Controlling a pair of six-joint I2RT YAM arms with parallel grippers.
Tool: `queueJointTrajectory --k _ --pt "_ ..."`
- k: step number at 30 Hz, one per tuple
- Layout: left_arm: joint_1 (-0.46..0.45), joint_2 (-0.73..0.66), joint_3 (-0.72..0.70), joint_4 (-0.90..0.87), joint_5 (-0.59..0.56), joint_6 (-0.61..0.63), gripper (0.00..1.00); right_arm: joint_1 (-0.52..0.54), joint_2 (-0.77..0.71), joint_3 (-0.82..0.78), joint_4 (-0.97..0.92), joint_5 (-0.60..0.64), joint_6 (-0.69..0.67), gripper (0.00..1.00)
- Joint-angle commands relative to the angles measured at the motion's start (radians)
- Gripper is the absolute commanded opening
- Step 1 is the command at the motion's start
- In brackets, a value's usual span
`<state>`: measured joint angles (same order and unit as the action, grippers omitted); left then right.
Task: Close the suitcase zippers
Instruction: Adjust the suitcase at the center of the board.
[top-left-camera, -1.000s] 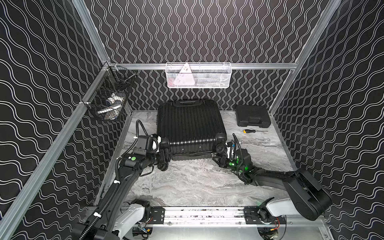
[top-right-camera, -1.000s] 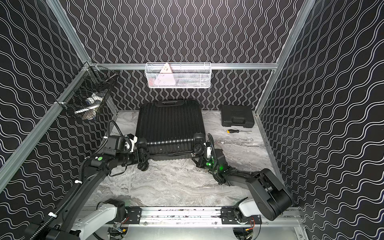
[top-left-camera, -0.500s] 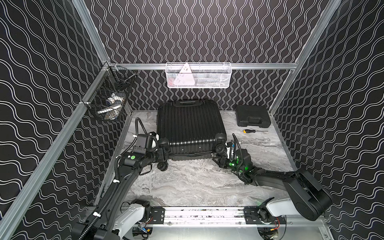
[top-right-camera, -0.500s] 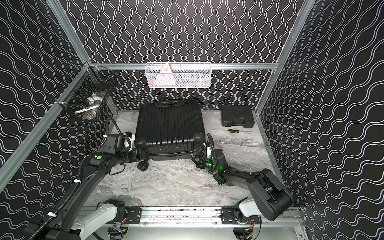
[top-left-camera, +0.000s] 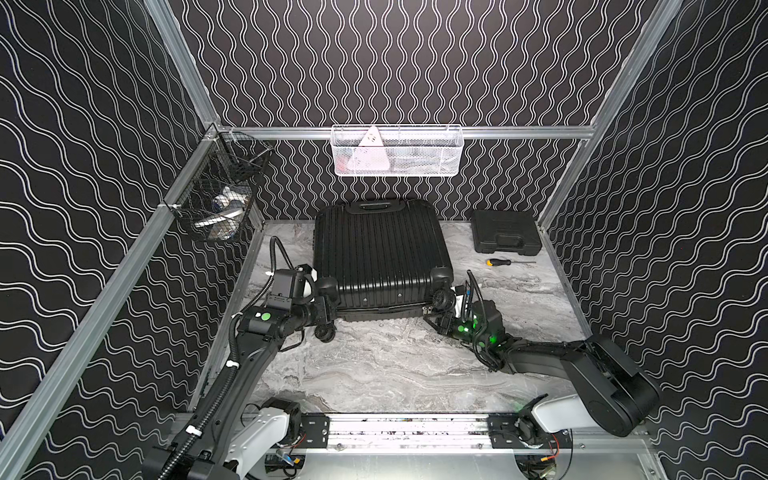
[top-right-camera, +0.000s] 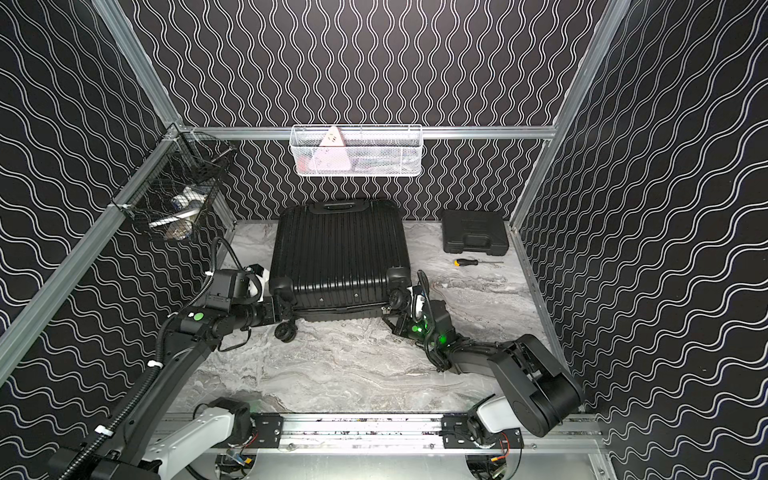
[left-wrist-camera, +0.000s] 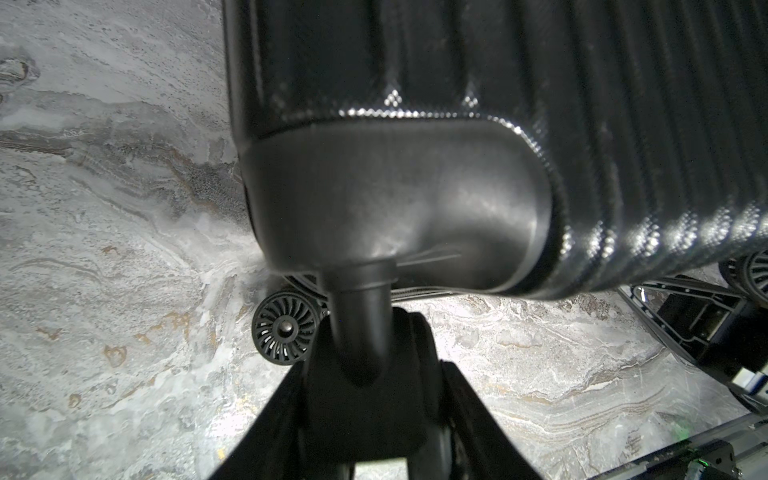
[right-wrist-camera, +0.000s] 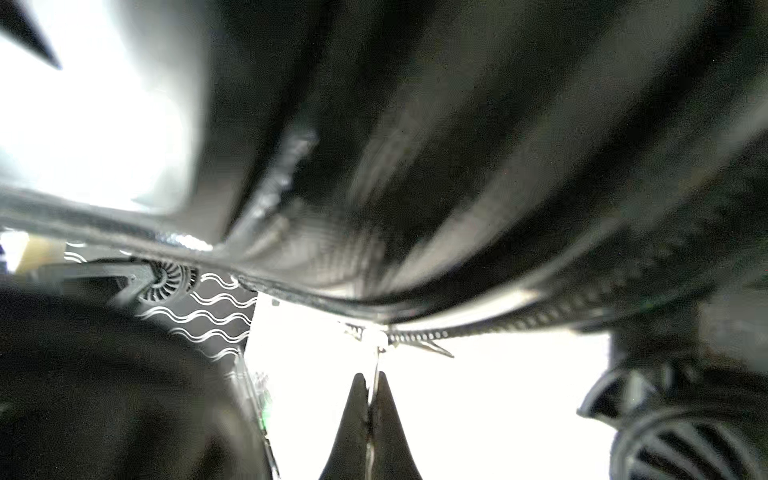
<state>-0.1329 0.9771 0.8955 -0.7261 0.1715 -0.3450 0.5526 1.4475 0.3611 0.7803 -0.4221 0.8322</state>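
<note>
Your right gripper (right-wrist-camera: 370, 380) is pinching the silvery zipper pull (right-wrist-camera: 377, 353) at the near right corner, your left gripper (left-wrist-camera: 370, 374) is clamping a caster (left-wrist-camera: 359, 307), and the suitcase (top-left-camera: 380, 253), lying flat against the back wall, is sitting folded shut with its near-edge zipper (top-left-camera: 382, 308) seemingly unzipped.

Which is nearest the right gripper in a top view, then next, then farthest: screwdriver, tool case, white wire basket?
From the right gripper, shut on a zipper pull at the suitcase's near right corner:
1. screwdriver, toward the far right.
2. tool case, just beyond it, by the back wall.
3. white wire basket, hung on the back rail.
</note>
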Motion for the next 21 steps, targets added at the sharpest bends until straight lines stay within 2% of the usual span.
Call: queueJointTrajectory --k 1,12,19,21 --pt "-0.001 -0.002 0.003 0.038 0.068 0.014 0.39 0.017 0.007 0.001 0.148 -0.071 0.037 0.0" --pt "-0.001 -0.006 0.012 0.026 0.063 0.02 0.41 0.029 0.027 -0.009 0.163 -0.053 0.04 0.0" --pt "-0.002 -0.006 0.023 0.019 0.061 0.03 0.49 0.027 -0.011 -0.014 0.063 -0.001 -0.015 0.0" --pt "-0.001 -0.008 0.025 0.019 0.062 0.035 0.55 0.027 -0.026 -0.014 0.029 0.019 -0.029 0.0"
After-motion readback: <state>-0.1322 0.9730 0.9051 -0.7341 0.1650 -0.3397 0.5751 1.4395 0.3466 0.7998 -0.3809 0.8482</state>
